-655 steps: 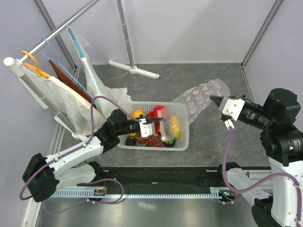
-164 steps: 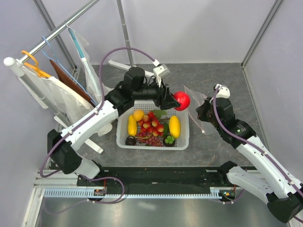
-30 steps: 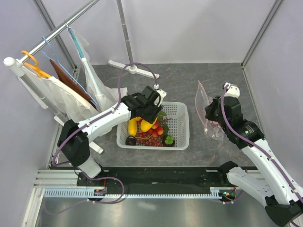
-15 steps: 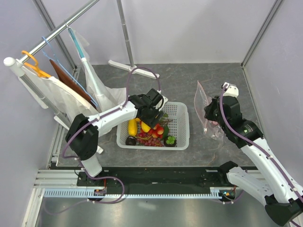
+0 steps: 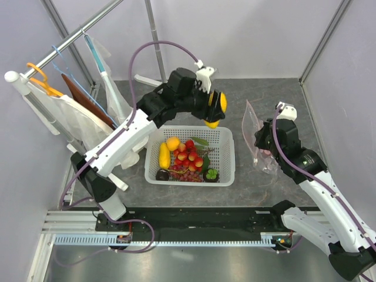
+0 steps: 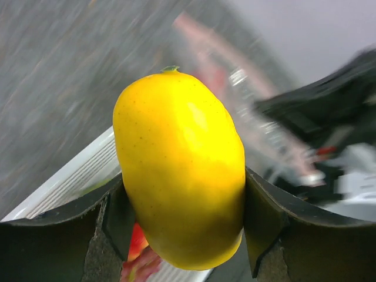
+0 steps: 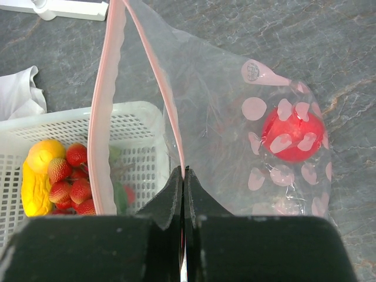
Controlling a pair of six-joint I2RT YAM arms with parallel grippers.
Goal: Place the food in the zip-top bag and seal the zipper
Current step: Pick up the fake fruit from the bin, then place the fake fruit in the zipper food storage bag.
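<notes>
My left gripper (image 5: 212, 110) hangs above the far right corner of the white mesh basket (image 5: 225, 170), shut on a yellow mango (image 5: 220, 104). In the left wrist view the mango (image 6: 179, 170) fills the space between both fingers (image 6: 114, 220). The basket holds another mango (image 5: 164, 155), an orange (image 5: 172, 143), red-yellow small fruits (image 5: 189, 154), grapes (image 5: 187, 174) and mangosteens (image 5: 210, 174). To the right, my right gripper (image 7: 184, 171) is shut on the pink zipper (image 7: 171, 111) of the zip-top bag (image 7: 223, 100), holding its mouth open. A red pomegranate (image 7: 292, 134) lies inside the bag (image 5: 251, 124).
A clothes rack with hangers (image 5: 41, 76) and hanging white bags (image 5: 120, 108) stands at the left. A white stand base (image 5: 164, 84) lies on the far floor. Green leaves (image 5: 198, 141) lie in the basket. Bare grey tabletop (image 5: 235, 94) lies behind the basket.
My left gripper has lifted the yellow mango out of the basket and swung up and right toward the bag. The right arm holds the bag as before.
</notes>
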